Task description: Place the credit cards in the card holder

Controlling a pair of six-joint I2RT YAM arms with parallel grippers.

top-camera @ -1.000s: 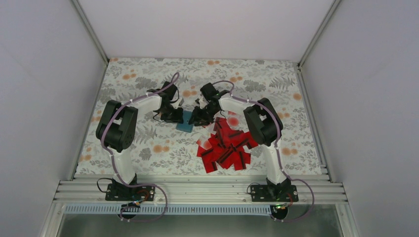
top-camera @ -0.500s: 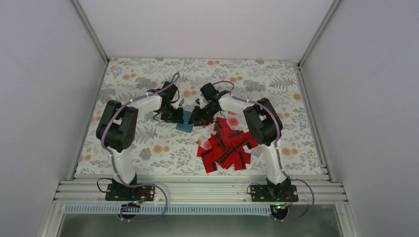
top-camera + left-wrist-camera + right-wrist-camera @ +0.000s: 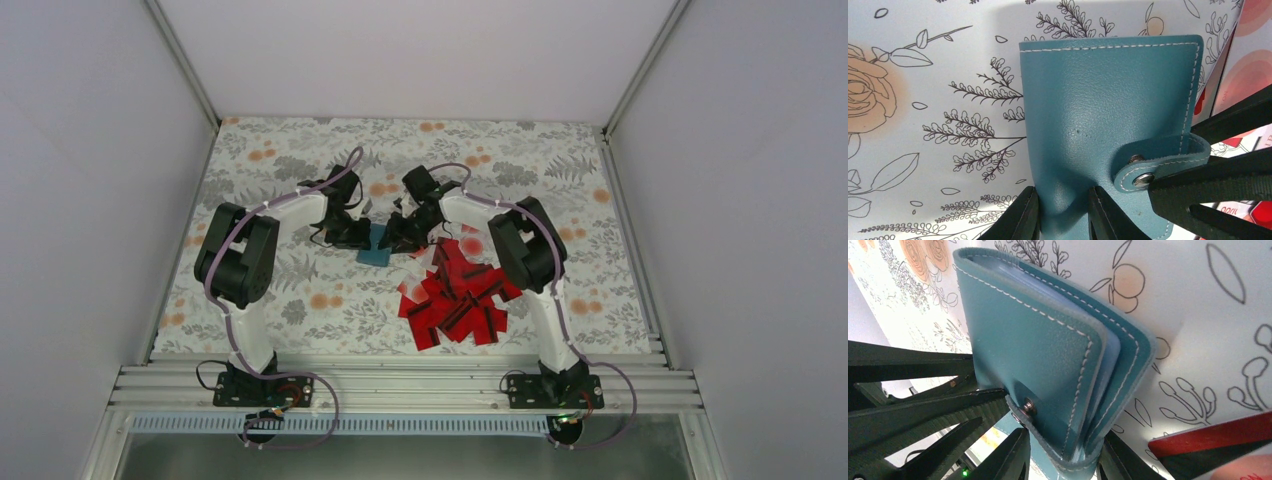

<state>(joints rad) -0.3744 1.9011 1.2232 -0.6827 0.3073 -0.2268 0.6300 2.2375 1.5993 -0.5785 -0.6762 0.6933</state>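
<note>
Beside the card holder (image 3: 1108, 115), print on the credit cards (image 3: 1254, 80) is unreadable.

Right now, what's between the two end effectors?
The teal card holder: the left end effector and right end effector each pinch an edge. The top view and both wrist views show it.
</note>
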